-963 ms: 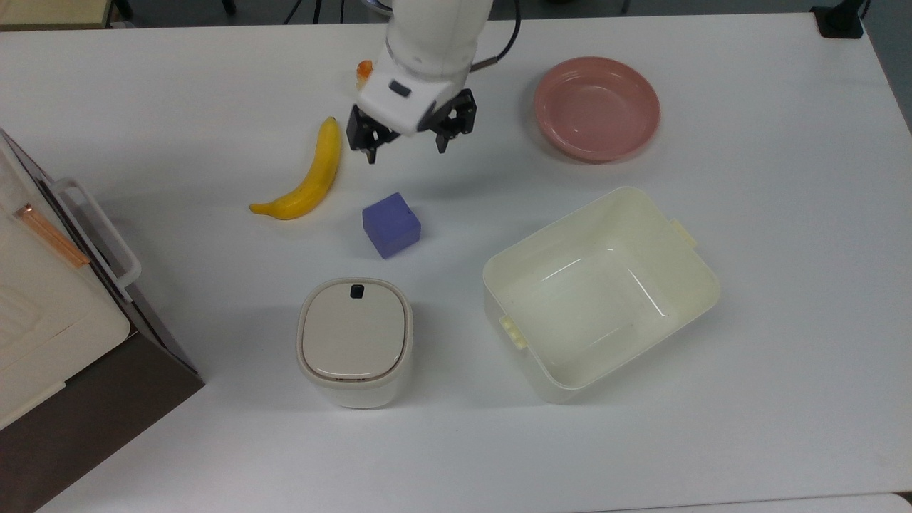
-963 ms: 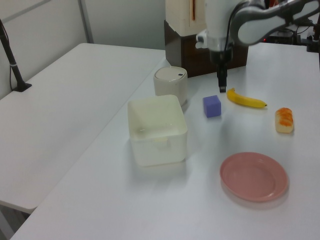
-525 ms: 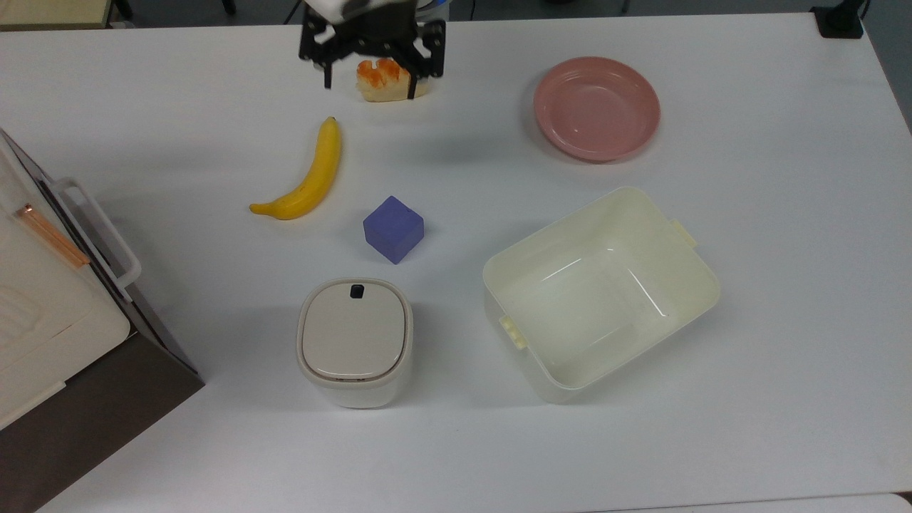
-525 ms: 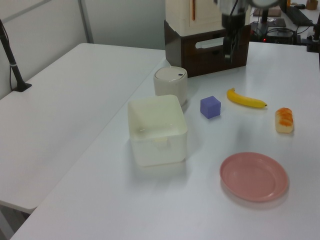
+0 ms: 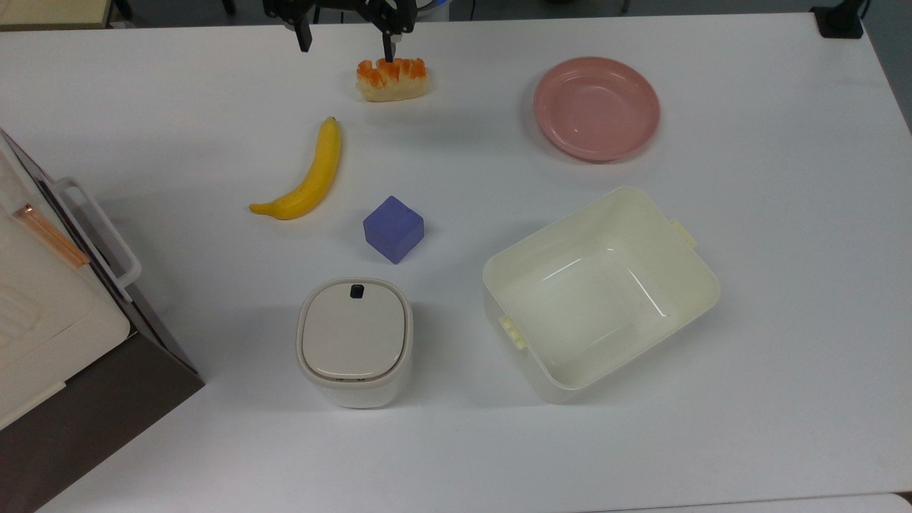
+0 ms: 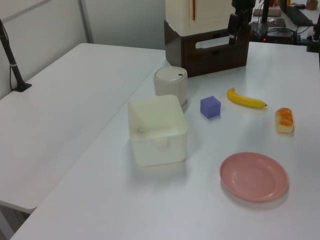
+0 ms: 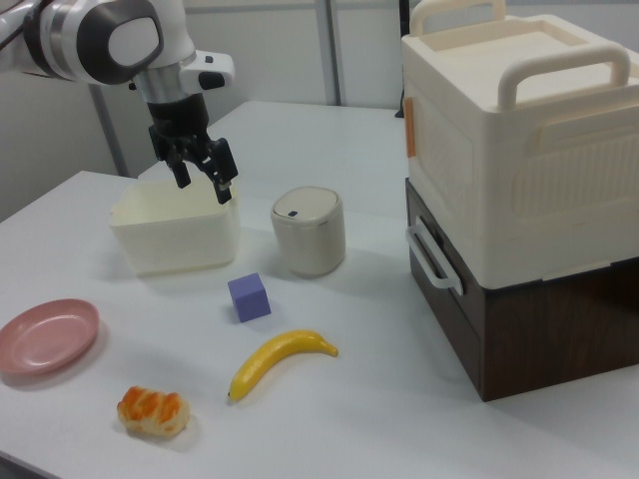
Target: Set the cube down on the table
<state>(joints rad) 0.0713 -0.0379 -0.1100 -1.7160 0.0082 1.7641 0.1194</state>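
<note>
The cube sits flat on the white desk, resting on bare surface between the banana and the cream tub, with the lidded white canister just below it in the top view. Nothing touches it. The gripper hangs high above the desk with its two fingers spread wide and nothing between them; in the top view it is at the upper edge, near the orange-topped pastry and well apart from the cube. The pink plate lies off to the top view's right, holding nothing.

Judging from this, the placing looks done: the cube is down on the desk and let go. What is left, at most, is for the arm to pull clear
</note>
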